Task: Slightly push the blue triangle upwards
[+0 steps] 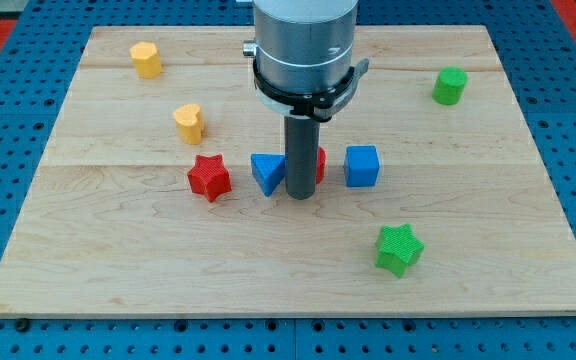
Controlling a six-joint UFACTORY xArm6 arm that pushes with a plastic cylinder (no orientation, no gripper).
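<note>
You cannot make out the shape of the red block [319, 163] behind the rod: only a sliver shows at the rod's right. The rod also covers the right edge of the blue triangle [266, 172]. The arm's grey body [303, 40] is cut off by the view's top.

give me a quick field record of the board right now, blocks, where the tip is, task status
surface: wooden board on a blue pegboard
my tip: at the blue triangle's right edge, appears to touch
partly hidden: red block behind the rod, shape unclear
same row: red star at the view's left, blue cube at the view's right
yellow blocks: one at upper left, one below it
green blocks: cylinder upper right, star lower right
task status: cannot tell from one frame
</note>
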